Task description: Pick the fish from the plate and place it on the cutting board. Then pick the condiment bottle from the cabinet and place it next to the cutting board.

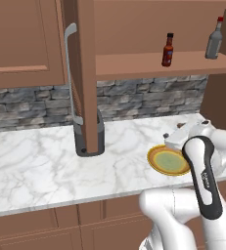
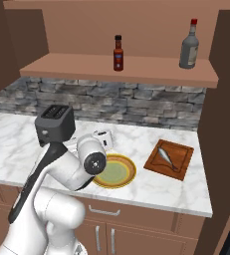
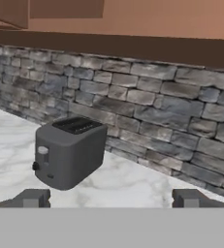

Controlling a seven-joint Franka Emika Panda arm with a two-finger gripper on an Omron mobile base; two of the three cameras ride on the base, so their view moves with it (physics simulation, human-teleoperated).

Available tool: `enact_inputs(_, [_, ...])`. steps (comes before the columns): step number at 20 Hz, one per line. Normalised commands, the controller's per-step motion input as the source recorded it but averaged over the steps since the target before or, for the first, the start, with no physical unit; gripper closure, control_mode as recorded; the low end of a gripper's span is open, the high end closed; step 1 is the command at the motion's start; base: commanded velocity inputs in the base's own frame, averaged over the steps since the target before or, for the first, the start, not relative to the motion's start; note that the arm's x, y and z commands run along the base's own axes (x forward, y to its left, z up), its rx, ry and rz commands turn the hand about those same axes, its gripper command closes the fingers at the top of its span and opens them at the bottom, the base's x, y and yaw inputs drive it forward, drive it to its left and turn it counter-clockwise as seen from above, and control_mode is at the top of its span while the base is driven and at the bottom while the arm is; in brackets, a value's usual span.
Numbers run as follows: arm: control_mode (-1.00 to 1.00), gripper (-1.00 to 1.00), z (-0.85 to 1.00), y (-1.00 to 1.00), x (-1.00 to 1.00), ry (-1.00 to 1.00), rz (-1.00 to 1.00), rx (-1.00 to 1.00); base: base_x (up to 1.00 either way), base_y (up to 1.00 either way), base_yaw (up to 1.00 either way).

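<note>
Fish (image 2: 166, 157) lies on the cutting board (image 2: 182, 158); gripper (image 3: 111, 198) spread wide and empty, probably above the plate (image 2: 128, 175), facing the toaster (image 3: 67, 150).

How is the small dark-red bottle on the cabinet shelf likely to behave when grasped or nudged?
The dark-red bottle stands upright, tall on a narrow base, so a sideways nudge would probably tip it. Being round, it would likely roll once down. Its thin neck looks a poor grip; the wider body seems safer.

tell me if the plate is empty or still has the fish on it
Empty. The plate shows only its bare pale green centre, and the fish lies on the cutting board to its right.
</note>
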Motion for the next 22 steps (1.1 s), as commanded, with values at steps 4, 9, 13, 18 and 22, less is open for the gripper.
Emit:
enact_inputs(4, [-1.00,-1.00,0.00,0.38,-0.10,-0.06,0.12,0.01,0.00,0.00,0.00])
enact_inputs(9, [-1.00,-1.00,0.00,0.35,-0.17,-0.09,0.12,0.03,0.00,0.00,0.00])
enact_inputs(13, [-1.00,-1.00,0.02,0.30,-0.23,-0.10,0.14,0.04,0.00,0.00,0.00])
enact_inputs(18, [-1.00,-1.00,0.08,0.28,-0.25,-0.11,0.12,0.04,0.00,0.00,0.00])
enact_inputs(22, [-1.00,-1.00,0.19,0.27,-0.25,-0.10,0.07,0.03,0.00,0.00,0.00])
